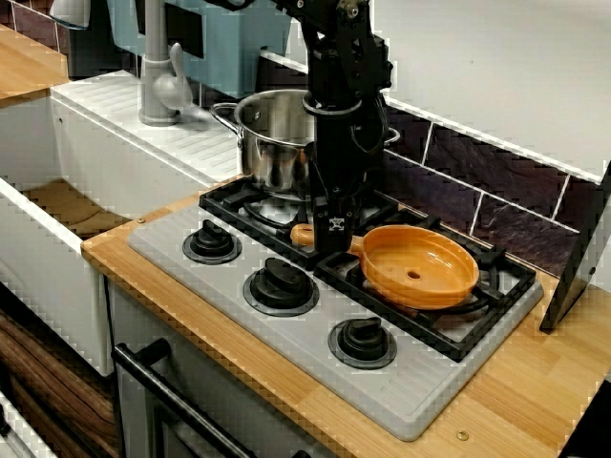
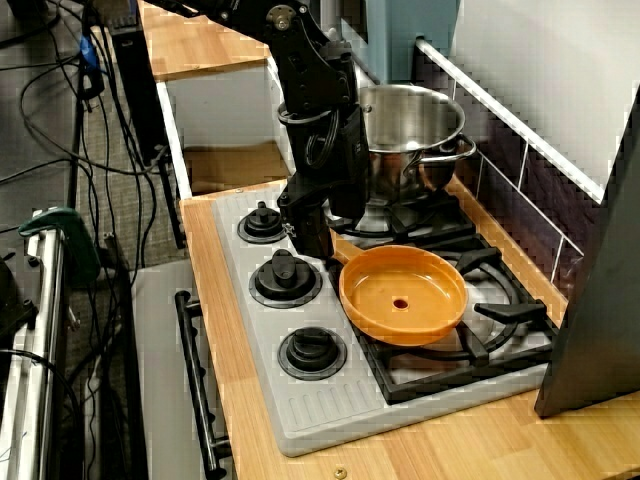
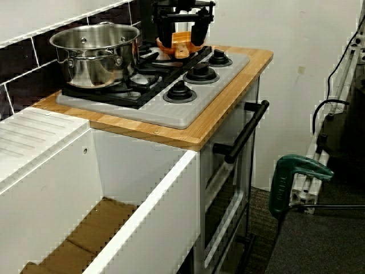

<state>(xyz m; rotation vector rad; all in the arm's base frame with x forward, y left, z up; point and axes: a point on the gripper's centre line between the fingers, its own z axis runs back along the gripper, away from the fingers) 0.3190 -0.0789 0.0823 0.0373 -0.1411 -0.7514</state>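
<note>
End effector: we are seeing the end effector [image 1: 333, 246] hanging straight down from the black arm, low over the black grate [image 1: 239, 202], right at the handle of the orange pan [image 1: 415, 267].
Its state: in the low view across the sink we are finding the fingers [image 3: 199, 28] standing apart, one on each side of the handle [image 1: 303, 234]. The gap between them is much wider than the handle. We are reading the end effector as open and carrying nothing.
Contact: we are not managing to tell whether either finger is touching the handle, because in the front view the arm's own body is covering the tips.
Orange pan: it is sitting upright and empty on the grate of the burner farthest from the sink. We are noticing a small dark spot in the middle of its floor.
Handle: the pale stub is pointing toward the middle of the stove and is poking out just beside the end effector in the front view.
Steel pot [image 1: 272, 134]: it is standing on the other burner, just behind the arm, near the pan but apart from it.
Knobs: three black knobs [image 1: 281, 283] are sitting in a row along the grey stove top [image 1: 420, 401], and the middle one is lying nearest the end effector.
Tabletop [image 1: 535, 382]: the wooden surface is carrying the stove top.
Sink [image 3: 114, 188]: the white basin is adjoining the tabletop, with a grey faucet [image 1: 158, 76] behind it.
Below: a black oven handle [image 3: 248, 131] is running across the front, and a green clamp [image 3: 296, 171] is showing off to the side.
</note>
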